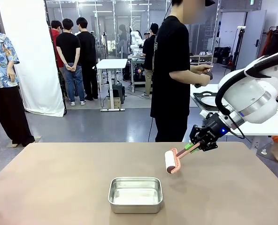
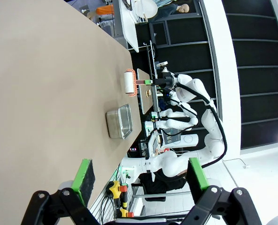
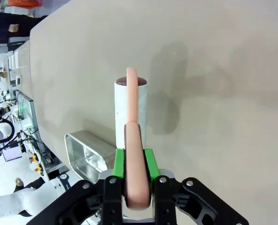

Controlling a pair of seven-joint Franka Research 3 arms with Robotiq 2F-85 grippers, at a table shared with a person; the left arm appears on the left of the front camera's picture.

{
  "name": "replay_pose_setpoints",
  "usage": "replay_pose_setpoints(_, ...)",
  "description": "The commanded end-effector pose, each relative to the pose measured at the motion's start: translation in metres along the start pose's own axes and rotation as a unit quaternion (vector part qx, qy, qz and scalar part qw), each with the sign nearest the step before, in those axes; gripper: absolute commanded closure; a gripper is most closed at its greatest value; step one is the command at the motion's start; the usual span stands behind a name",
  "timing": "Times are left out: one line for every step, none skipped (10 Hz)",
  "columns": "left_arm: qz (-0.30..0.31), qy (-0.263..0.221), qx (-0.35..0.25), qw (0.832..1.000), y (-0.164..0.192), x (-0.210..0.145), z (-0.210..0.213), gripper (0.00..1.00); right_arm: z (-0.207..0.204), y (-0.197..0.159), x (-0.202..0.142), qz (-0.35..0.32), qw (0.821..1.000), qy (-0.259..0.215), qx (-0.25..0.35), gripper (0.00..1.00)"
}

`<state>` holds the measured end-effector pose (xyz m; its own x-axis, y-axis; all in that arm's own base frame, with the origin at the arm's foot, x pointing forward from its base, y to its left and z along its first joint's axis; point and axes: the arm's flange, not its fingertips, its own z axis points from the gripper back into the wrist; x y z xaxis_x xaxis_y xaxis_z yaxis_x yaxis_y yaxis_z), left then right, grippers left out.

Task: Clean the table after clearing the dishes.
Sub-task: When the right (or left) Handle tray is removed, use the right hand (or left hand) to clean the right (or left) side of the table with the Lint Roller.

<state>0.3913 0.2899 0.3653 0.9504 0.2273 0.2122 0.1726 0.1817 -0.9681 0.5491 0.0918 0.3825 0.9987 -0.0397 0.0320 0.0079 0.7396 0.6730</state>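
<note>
Nearest to us, the pan [image 1: 135,194] sits on the table [image 1: 50,187], close to the near edge and about in the middle. It is of shiny steel. Beyond the pan and to the right, well apart from it, is the roller [image 1: 171,161], a white roll on a pink handle. The roll is tilted and low over the brown top, and we cannot tell if it touches the top.

The right claw [image 1: 191,147] is closed on the handle, with its green pads pressing on both sides. In the right wrist view the handle runs straight out between the fingers to the roll, and the pan lies off to one side. The right arm comes in from the right, over the far right part of the table.

The left claw [image 2: 140,176] is wide open and holds nothing. It looks along the table, well apart from the pan and the roller.

We see a white plate [image 1: 208,100] on a dark tray [image 1: 196,99] on the side table [image 1: 270,125], behind the right arm. A person [image 1: 169,70] in black stands at the far side, turned toward that side table, with both hands raised.
</note>
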Motion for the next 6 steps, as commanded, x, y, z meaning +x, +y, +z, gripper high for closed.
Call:
replay_pose_setpoints(0.0, -0.003, 0.0, 1.0, -0.001, -0.003, 0.001, 0.0, -0.004, 0.002, 0.012, -0.003, 1.0, -0.008, -0.001, 0.79)
replay_pose_setpoints(0.0, -0.003, 0.0, 1.0, -0.001, -0.003, 0.001, 0.0, -0.008, -0.003, 0.014, -0.009, 1.0, -0.007, -0.007, 0.79)
replay_pose_setpoints(0.0, -0.003, 0.0, 1.0, -0.001, -0.003, 0.001, 0.0, -0.011, -0.008, 0.015, -0.014, 1.0, -0.005, -0.008, 0.79)
replay_pose_setpoints(0.0, -0.003, 0.0, 1.0, -0.001, -0.003, 0.001, 0.0, -0.015, -0.012, 0.015, -0.018, 1.0, 0.003, -0.01, 0.79)
replay_pose_setpoints(0.0, -0.003, 0.0, 1.0, -0.001, -0.003, 0.001, 0.0, -0.02, -0.015, 0.015, -0.02, 1.0, 0.006, -0.015, 0.79)
replay_pose_setpoints(0.0, -0.003, 0.0, 1.0, -0.001, -0.003, 0.001, 0.0, -0.024, -0.02, 0.016, -0.021, 1.0, 0.008, -0.019, 0.79)
